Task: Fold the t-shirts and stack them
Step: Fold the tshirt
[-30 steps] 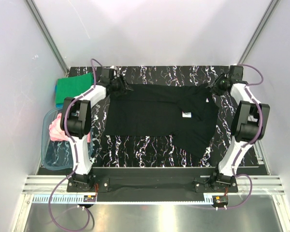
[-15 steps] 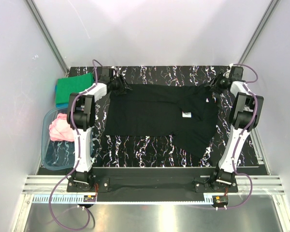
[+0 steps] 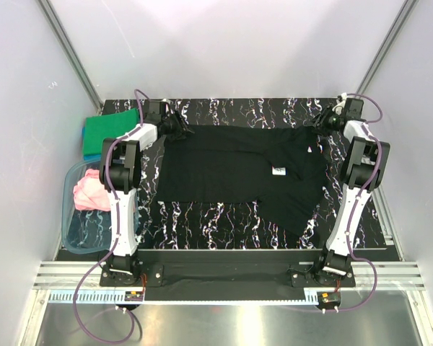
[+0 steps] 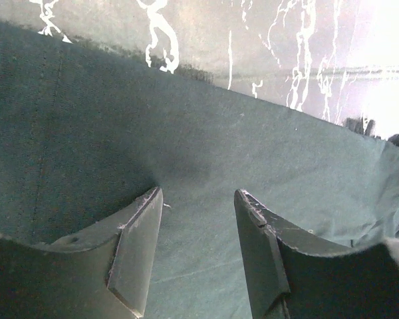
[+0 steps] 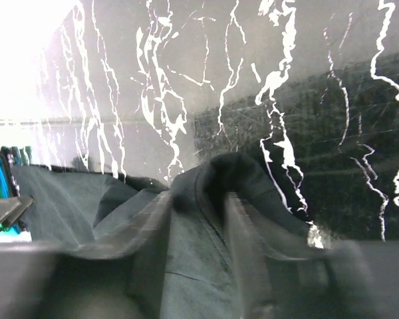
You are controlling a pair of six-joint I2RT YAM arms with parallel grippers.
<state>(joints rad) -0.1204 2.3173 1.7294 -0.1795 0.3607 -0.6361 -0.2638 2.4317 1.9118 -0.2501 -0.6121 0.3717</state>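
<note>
Along the far edge of the table (image 3: pixel 224 216) the black t-shirt (image 3: pixel 234 166) lies lengthwise left to right, the left gripper (image 4: pixel 198 199) spread open over its left end, the right gripper (image 3: pixel 323 124) at its right end, grip impossible to tell.

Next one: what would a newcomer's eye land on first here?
A black t-shirt lies spread across the middle of the marbled table, the left gripper and right gripper at its far corners. At the table's left, a green t-shirt lies folded, and a pink t-shirt sits crumpled in a clear tub.
</note>
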